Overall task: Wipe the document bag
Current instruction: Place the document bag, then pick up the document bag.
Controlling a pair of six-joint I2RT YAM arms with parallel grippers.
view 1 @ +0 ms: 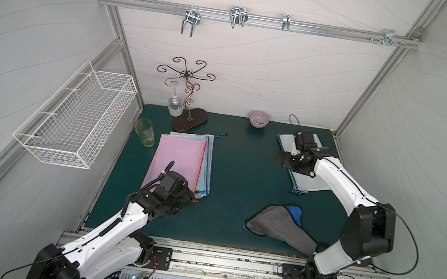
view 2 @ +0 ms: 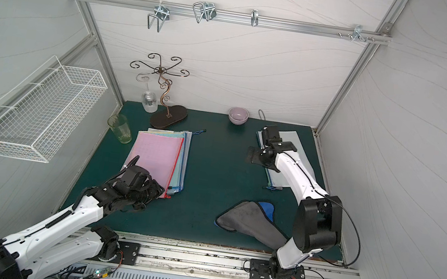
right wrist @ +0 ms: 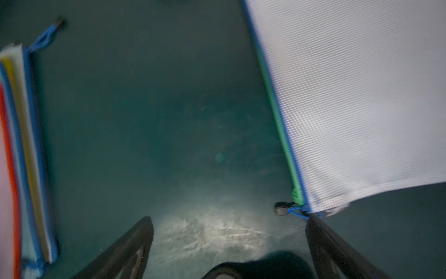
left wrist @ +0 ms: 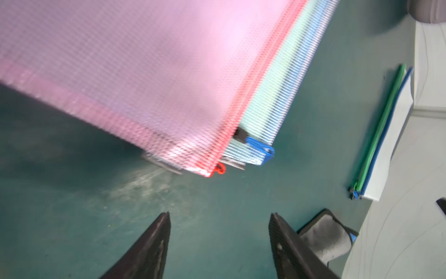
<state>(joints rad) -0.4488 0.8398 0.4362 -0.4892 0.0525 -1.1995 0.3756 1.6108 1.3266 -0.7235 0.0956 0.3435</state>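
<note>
Left gripper (left wrist: pixel 219 215): jaws apart, nothing between them, over bare green mat (view 1: pixel 240 178), just short of the near corner of the stack of document bags (view 1: pixel 180 158) (pink one on top). It is well left of the grey cloth (view 1: pixel 278 223).

Right gripper (right wrist: pixel 230 217): jaws spread wide and empty. One fingertip sits just beside the zipper corner of the white document bag (view 1: pixel 310 183). That bag lies flat beyond the cloth, toward the back wall, partly hidden under the right arm.

Cloth: crumpled, with a blue edge; neither gripper touches it. The right arm's lower link crosses its near right end.

Open room: a bare strip of mat runs straight back from the cloth, between the stack and the white bag.

Obstacles at the back edge, far behind the cloth: purple bowl (view 1: pixel 259 118); further left, a scroll rack (view 1: pixel 189 120) with an inverted wine glass (view 1: pixel 175 104) hanging from it.

Green tumbler (view 1: pixel 145 133): upright, beside the stack's far left corner; I cannot tell its contents.

Wire basket (view 1: pixel 75 121): on the left wall.
</note>
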